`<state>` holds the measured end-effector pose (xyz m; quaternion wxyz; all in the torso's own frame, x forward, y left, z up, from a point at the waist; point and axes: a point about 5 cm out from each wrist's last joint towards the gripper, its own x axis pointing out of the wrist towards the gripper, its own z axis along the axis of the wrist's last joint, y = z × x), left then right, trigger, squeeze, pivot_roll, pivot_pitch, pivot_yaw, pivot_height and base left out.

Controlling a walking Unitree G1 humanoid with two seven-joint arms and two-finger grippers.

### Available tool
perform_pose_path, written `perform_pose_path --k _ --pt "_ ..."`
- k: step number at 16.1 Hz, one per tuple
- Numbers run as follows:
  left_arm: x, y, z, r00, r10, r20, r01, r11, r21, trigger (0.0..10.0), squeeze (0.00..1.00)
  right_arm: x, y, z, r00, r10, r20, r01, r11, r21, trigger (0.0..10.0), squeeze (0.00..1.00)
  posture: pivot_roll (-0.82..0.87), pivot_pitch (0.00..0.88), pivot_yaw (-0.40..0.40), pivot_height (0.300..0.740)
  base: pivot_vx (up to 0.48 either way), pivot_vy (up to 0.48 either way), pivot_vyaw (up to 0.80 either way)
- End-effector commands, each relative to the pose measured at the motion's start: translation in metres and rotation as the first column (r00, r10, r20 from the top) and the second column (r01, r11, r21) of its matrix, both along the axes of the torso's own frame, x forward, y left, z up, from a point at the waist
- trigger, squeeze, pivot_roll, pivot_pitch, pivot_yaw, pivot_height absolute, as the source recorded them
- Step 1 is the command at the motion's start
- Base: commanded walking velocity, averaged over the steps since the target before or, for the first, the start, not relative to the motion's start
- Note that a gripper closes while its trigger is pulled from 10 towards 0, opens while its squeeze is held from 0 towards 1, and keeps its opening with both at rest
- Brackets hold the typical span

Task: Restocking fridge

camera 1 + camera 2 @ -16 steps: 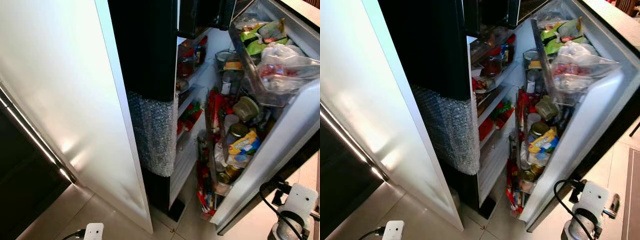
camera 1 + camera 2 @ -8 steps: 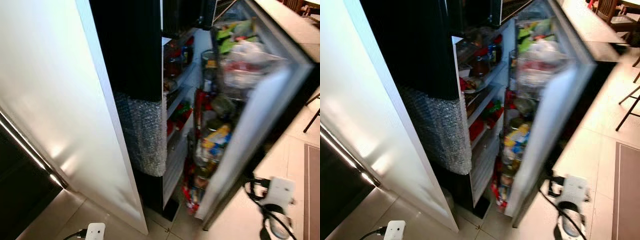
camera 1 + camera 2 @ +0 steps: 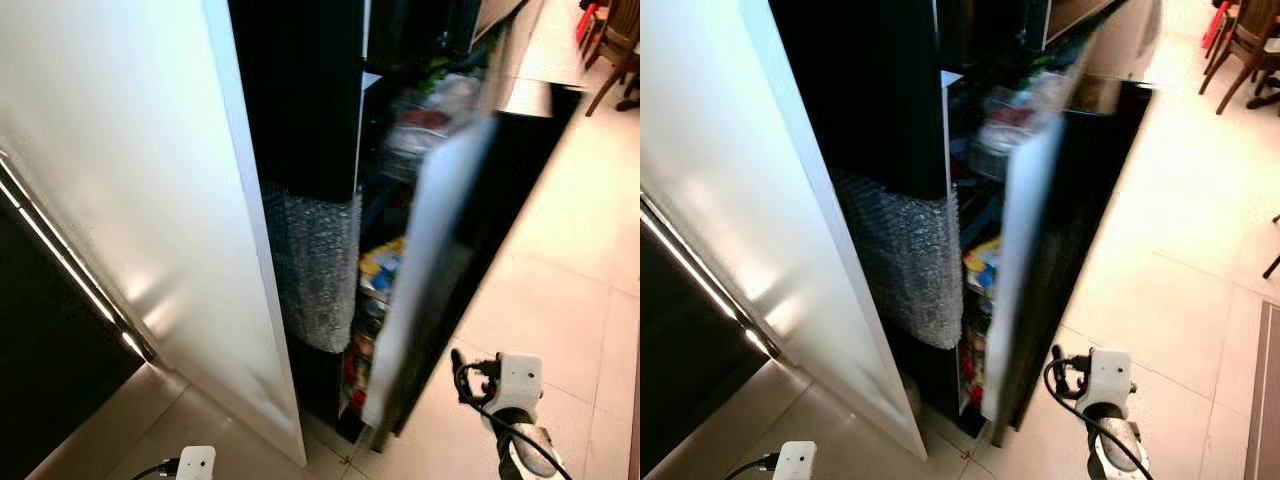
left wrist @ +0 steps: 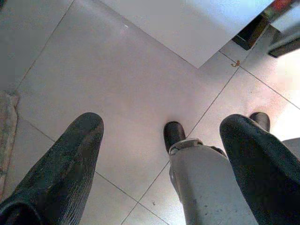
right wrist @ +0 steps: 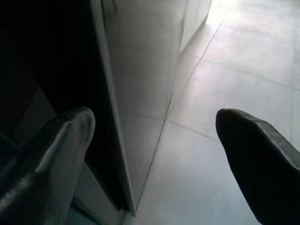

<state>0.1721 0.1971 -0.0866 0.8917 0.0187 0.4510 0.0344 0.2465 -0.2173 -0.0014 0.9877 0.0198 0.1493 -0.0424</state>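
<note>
The fridge door (image 3: 425,250) stands nearly edge-on, only a narrow gap from the black fridge body (image 3: 300,90). Blurred packs and jars (image 3: 380,265) show on its door shelves through the gap. A patch of bubble wrap (image 3: 310,265) covers the body's front edge. My right gripper (image 5: 154,126) is open and holds nothing, low by the foot of the door, over the floor tiles. The right wrist (image 3: 515,385) sits just right of the door's lower edge. My left gripper (image 4: 164,131) hangs open over the floor.
A tall white panel (image 3: 120,200) flanks the fridge on the left, with a dark appliance and its bright handle (image 3: 70,280) beyond. Light floor tiles (image 3: 560,250) stretch to the right. Wooden chairs (image 3: 1240,40) stand far right. My own leg (image 4: 206,187) stands below the left gripper.
The fridge door has swung from wide open to nearly shut, hiding most of its shelves. My right wrist has moved left along with it. The camera has hardly shifted.
</note>
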Motion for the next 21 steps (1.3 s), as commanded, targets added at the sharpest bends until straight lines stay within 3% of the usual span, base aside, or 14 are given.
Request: perform_pose_path --k 1,5,8,11,13,14,15,18,21 --pt "-0.002 0.0 -0.001 1.0 -0.02 -0.015 0.02 1.0 0.017 10.0 0.0 -0.004 0.002 -0.006 0.999 -0.012 -0.034 0.013 0.999 0.034 10.0 0.0 -0.05 0.031 0.018 0.74 0.0 0.0 0.0" --pt "-0.001 -0.001 -0.001 1.0 -0.024 -0.011 0.024 1.0 0.014 10.0 0.0 -0.009 0.006 -0.016 0.996 0.032 -0.083 -0.028 0.998 0.051 10.0 0.0 -0.05 0.018 0.016 0.74 0.0 0.0 0.0" --pt "0.0 -0.003 -0.001 1.0 -0.028 -0.009 0.028 1.0 0.011 10.0 0.0 -0.019 0.004 -0.031 0.983 0.012 -0.183 0.0 0.998 0.065 10.0 0.0 -0.05 0.009 0.013 0.74 0.0 0.0 0.0" --pt "0.001 -0.004 0.0 1.0 -0.026 -0.007 0.026 1.0 0.011 10.0 0.0 -0.037 0.003 -0.056 0.927 -0.009 -0.375 0.054 0.993 0.11 10.0 0.0 -0.05 0.015 0.015 0.74 0.0 0.0 0.0" --pt "0.001 -0.003 0.0 0.999 -0.034 -0.014 0.034 0.999 0.019 10.0 0.0 -0.052 0.005 -0.068 0.876 0.041 -0.481 0.003 0.996 0.09 10.0 0.0 -0.05 0.026 0.017 0.74 0.0 0.0 0.0" --pt "0.0 0.0 0.0 0.999 -0.038 -0.024 0.039 0.999 0.03 10.0 0.0 -0.072 -0.001 -0.079 0.813 0.022 -0.582 -0.003 0.999 0.032 10.0 0.0 -0.04 0.029 0.019 0.74 0.0 0.0 0.0" --pt "0.0 0.001 0.0 0.999 -0.04 -0.028 0.041 0.999 0.034 10.0 0.0 -0.081 0.0 -0.084 0.784 0.024 -0.621 -0.022 1.0 0.01 10.0 0.0 -0.03 0.033 0.02 0.74 0.0 0.0 0.0" --pt "0.001 0.003 0.0 0.999 -0.046 -0.027 0.047 0.998 0.039 10.0 0.0 -0.087 0.011 -0.089 0.772 0.037 -0.635 -0.04 0.999 0.009 10.0 0.0 -0.02 0.045 0.024 0.74 0.0 0.0 0.0" --pt "0.003 0.002 0.001 0.998 -0.057 -0.031 0.058 0.997 0.044 10.0 0.0 -0.089 0.026 -0.093 0.769 0.002 -0.639 0.028 0.999 0.037 10.0 0.0 -0.02 0.05 0.025 0.74 0.0 -0.269 0.0"
